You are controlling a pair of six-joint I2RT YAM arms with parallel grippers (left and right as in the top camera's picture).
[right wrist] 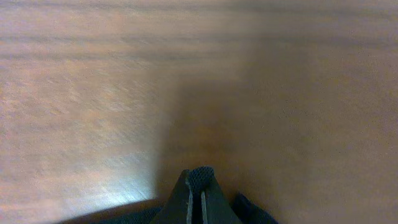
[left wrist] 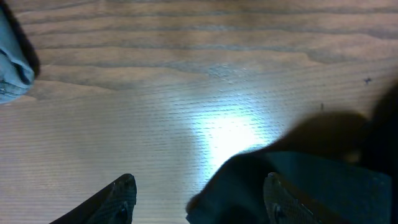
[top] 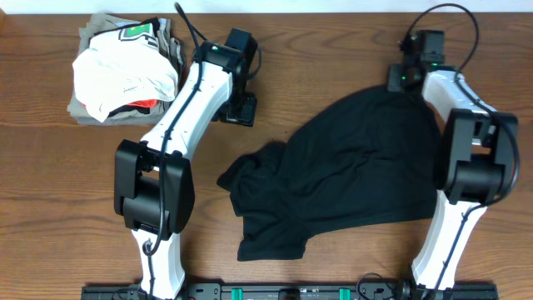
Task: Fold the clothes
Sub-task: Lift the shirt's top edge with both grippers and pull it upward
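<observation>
Overhead: black garment [top: 350, 175] lies crumpled on worktop [top: 333, 50], centre-right; clothes pile [top: 125, 71] at far-left corner. Left pincer [top: 237, 108] sits between pile and garment, off the cloth. Right pincer [top: 398, 79] at garment's far corner. Left wrist: pincer wide, fingers [left wrist: 124, 199] well apart over bare wood, dark cloth edge by one finger. Right wrist: pincer closed tight, gripping garment, black cloth bunched either side.
</observation>
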